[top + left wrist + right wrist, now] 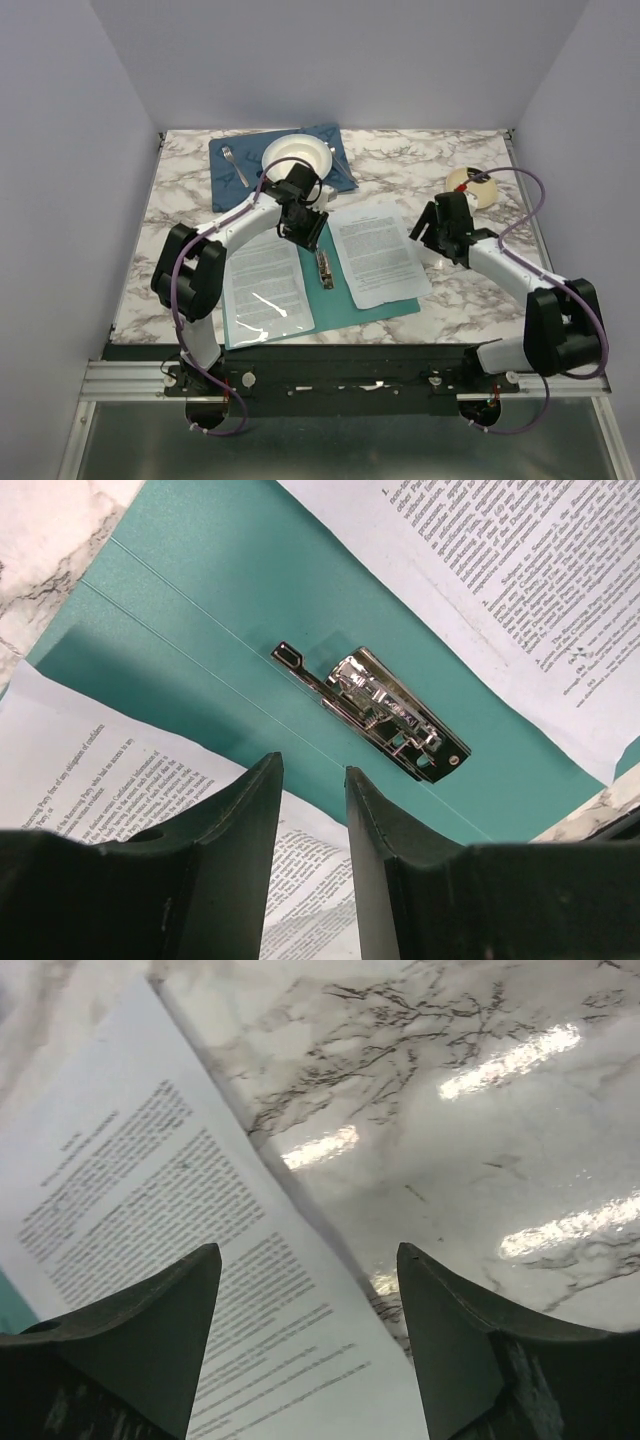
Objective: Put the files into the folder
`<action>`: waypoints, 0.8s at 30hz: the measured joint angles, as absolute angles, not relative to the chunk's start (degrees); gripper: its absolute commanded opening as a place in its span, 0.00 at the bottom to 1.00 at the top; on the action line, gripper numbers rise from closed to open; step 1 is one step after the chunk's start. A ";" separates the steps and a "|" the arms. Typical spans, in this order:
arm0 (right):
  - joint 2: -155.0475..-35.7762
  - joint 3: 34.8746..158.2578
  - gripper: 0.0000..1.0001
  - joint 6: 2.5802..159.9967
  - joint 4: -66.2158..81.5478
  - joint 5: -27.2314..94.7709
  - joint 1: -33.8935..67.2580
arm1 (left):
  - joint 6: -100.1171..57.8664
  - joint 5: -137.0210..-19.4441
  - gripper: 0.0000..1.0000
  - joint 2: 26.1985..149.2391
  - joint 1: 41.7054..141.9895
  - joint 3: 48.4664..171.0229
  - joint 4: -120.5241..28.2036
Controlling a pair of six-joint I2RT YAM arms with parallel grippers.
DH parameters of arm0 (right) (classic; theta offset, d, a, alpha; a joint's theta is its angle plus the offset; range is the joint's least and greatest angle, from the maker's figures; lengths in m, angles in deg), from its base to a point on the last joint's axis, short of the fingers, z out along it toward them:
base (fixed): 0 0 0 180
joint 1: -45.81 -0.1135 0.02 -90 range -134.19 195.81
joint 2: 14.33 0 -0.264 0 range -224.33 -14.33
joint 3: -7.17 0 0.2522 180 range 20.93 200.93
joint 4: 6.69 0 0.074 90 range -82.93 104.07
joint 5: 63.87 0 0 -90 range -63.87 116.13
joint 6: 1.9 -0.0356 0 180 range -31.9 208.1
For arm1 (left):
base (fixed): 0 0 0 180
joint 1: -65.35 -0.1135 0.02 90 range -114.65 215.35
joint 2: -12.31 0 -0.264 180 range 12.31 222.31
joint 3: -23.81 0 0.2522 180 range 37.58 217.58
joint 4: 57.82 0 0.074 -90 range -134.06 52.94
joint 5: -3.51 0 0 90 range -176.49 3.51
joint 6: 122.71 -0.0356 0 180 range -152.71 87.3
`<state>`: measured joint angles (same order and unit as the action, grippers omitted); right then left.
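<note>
The teal folder (335, 300) lies open on the marble table, its metal spine clip (325, 268) in the middle. One white printed file (265, 285) lies on its left half under glare. Another file (375, 250) rests tilted on the right half and overhangs onto the marble. My left gripper (305, 228) hovers over the folder's top near the clip (385, 712). It (312, 765) is open a little, with nothing between the fingers, above folder (220, 610) and paper (100, 770). My right gripper (425, 235) is wide open and empty (308, 1250) over that file's right edge (150, 1190).
A dark blue placemat (225, 165) at the back holds a white bowl (297, 155) and a fork (236, 165). A beige round plate (472, 186) sits at the back right. Bare marble (480, 1110) lies right of the papers.
</note>
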<state>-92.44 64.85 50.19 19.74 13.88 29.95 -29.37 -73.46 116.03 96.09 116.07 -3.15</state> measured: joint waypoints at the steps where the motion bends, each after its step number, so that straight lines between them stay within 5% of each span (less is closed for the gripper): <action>1: -93.88 65.38 0.80 50.85 20.39 14.42 30.91 | -29.74 -73.43 0.46 116.17 96.09 115.59 -3.28; 5: -98.53 65.86 0.77 52.64 21.14 17.92 33.27 | -30.66 -73.43 0.46 116.80 96.09 113.36 -3.70; 14: -98.78 61.31 0.54 52.86 17.44 27.87 33.82 | -31.49 -74.11 0.46 117.70 96.09 111.31 -4.90; 24: -89.62 52.99 0.13 49.43 16.63 35.91 33.80 | -31.64 -75.01 0.45 121.15 96.09 111.42 -6.41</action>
<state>-89.62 52.99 49.43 16.63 35.91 33.80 -31.64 -75.01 121.15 96.09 111.42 -6.41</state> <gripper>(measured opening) 0.225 0.458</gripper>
